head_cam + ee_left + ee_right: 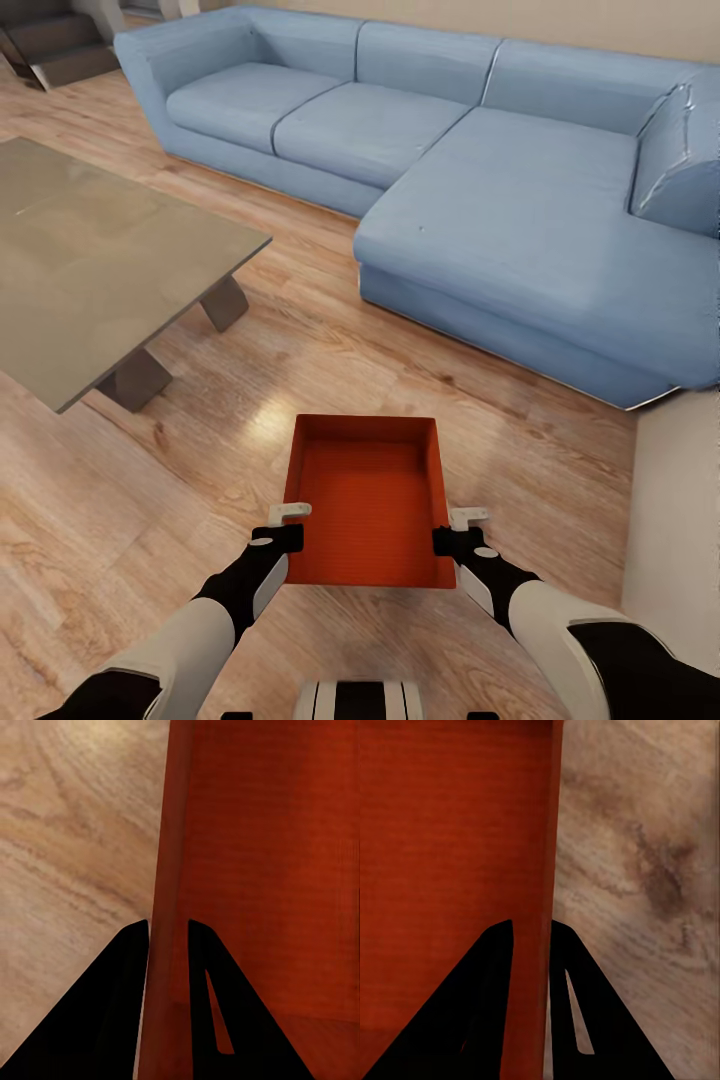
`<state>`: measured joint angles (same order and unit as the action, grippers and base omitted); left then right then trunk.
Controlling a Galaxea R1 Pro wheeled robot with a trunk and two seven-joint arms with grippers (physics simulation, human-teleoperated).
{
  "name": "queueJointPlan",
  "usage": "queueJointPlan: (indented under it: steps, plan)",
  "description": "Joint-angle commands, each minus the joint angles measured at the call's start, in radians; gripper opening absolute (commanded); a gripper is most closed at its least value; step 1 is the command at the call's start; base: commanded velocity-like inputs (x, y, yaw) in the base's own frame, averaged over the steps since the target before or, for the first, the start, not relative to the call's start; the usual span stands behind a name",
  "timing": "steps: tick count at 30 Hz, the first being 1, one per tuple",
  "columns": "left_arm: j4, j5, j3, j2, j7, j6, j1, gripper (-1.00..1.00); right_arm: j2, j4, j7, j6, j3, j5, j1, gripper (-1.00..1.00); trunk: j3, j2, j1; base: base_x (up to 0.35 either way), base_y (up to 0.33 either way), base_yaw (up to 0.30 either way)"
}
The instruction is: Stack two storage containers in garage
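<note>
Here, plain orange container [368, 500], both fingers [112, 1012] clamped.

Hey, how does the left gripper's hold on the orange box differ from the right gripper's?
The left gripper clamps the storage container's left wall, while the right gripper clamps its right wall. In the head view, the left gripper sits at the picture's left, the right gripper opposite. Both have one finger inside the wall, one outside.
</note>
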<state>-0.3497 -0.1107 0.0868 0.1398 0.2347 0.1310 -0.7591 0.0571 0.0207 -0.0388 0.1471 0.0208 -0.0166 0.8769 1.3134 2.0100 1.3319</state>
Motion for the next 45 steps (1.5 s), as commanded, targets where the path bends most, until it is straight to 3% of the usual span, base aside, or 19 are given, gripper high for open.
queueJointPlan:
  steps: [1,45]
  plan:
    - [-0.003,0.0,0.008,-0.002,0.014,0.007,0.0,-1.0,-0.001,-0.002,-0.006,0.004,0.007,0.009,0.0,-1.0,-0.003,-0.007,-0.004,0.0,0.0,0.0]
    - [-0.003,-0.001,0.005,-0.002,0.014,0.006,0.0,-1.0,0.009,-0.002,-0.004,0.0,0.007,0.009,-0.001,-1.0,-0.141,-0.315,-0.173,0.0,0.0,0.0]
